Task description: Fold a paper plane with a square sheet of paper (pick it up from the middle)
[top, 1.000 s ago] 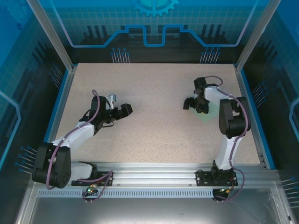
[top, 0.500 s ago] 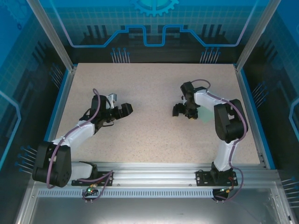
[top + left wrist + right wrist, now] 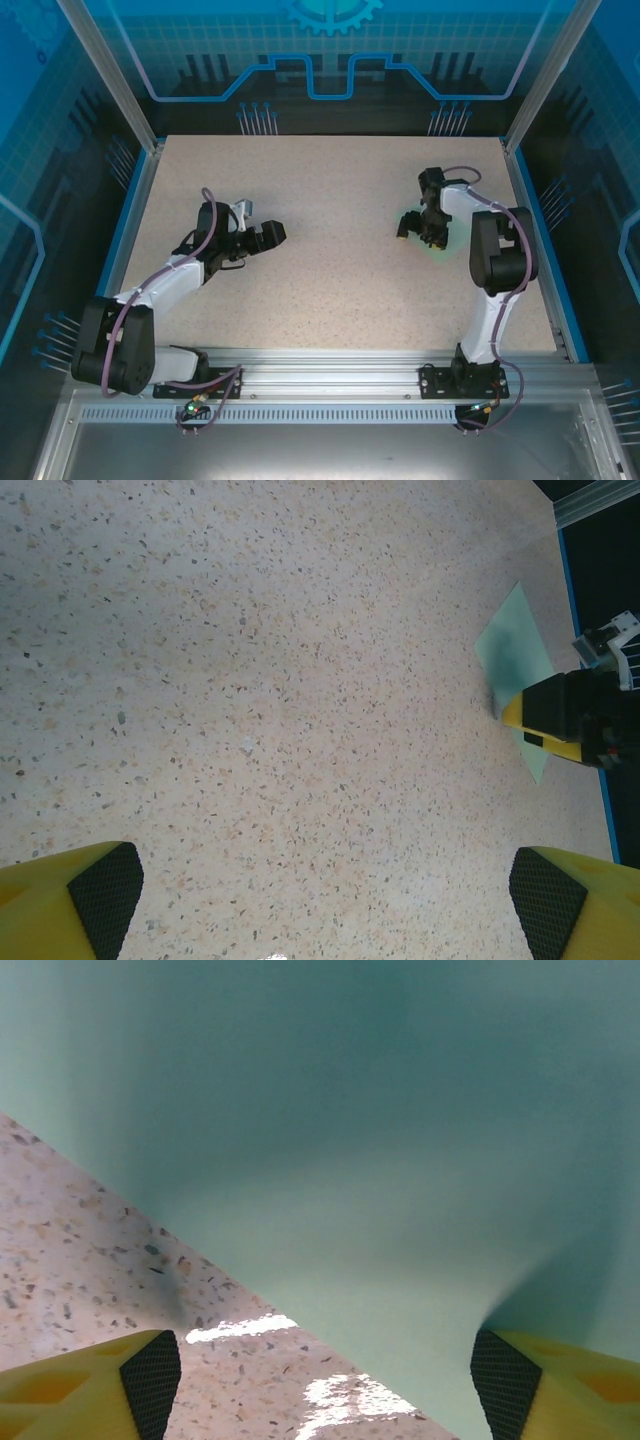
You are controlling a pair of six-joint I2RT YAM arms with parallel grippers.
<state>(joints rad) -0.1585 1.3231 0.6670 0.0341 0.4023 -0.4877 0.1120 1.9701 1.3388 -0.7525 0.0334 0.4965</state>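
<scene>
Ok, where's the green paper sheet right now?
In the top view, the square sheet of paper lies on the right side of the table, partly beneath the right gripper and towards the blue right edge.

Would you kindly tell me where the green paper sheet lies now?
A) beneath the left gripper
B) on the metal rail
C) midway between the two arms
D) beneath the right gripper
D: the right wrist view has the square sheet of paper spread just below the right gripper, its jaws open.

Right gripper (image 3: 412,226) over mint sheet (image 3: 441,245); left gripper (image 3: 266,236) well apart.
</scene>
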